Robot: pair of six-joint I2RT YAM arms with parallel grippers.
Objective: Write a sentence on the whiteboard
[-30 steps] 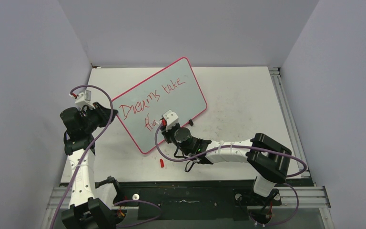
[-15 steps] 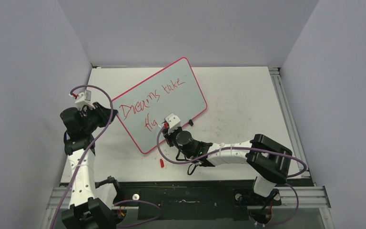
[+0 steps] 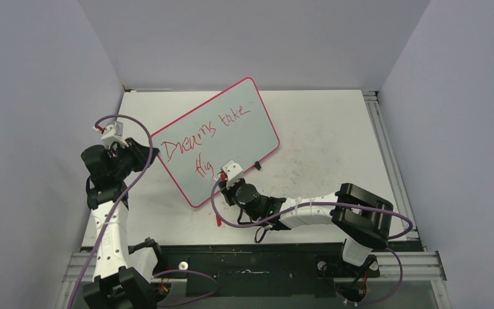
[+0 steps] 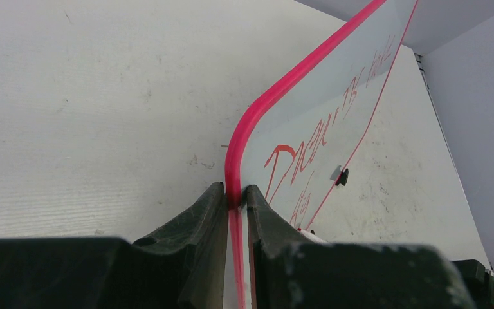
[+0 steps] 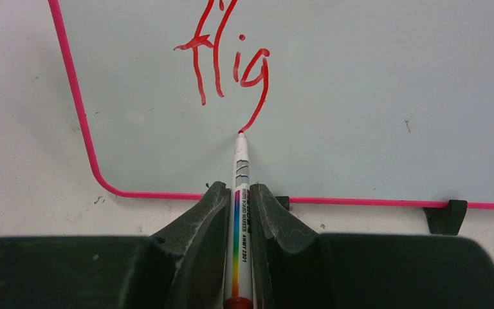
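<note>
Black left gripper (image 4: 234, 196) sits at the left side of the table (image 3: 334, 129), fingers (image 4: 196, 222) pinched down to a sliver on the red-pink rim at the whiteboard's left corner. One finger is on each face of the board, both touching the rim.

Whiteboard (image 3: 251, 138) sits left of table centre, rotated so its long edges run from near-left to far-right. The clamped corner is lifted off the table.

Red handwriting on the board: top line "Dreams take" (image 3: 207, 127), second line "flig" (image 5: 225, 61) below it, towards the near-left corner. The tail of the "g" runs down to the pen tip.

Right gripper (image 5: 238, 193) is just off the board's near long edge, fingers closed tight on a white marker (image 5: 241, 161) with a rainbow stripe on its barrel. The marker points away from the wrist, over the rim and onto the board face. Its red tip touches the surface at the bottom of the "g" tail.

Two black clip feet on that near long edge: one is half hidden behind the right finger, the other (image 5: 447, 215) is further right.

Small red piece (image 3: 219, 220) lies on the table near the board's near corner, just beside the right wrist and clear of the rim. Too small to identify.
</note>
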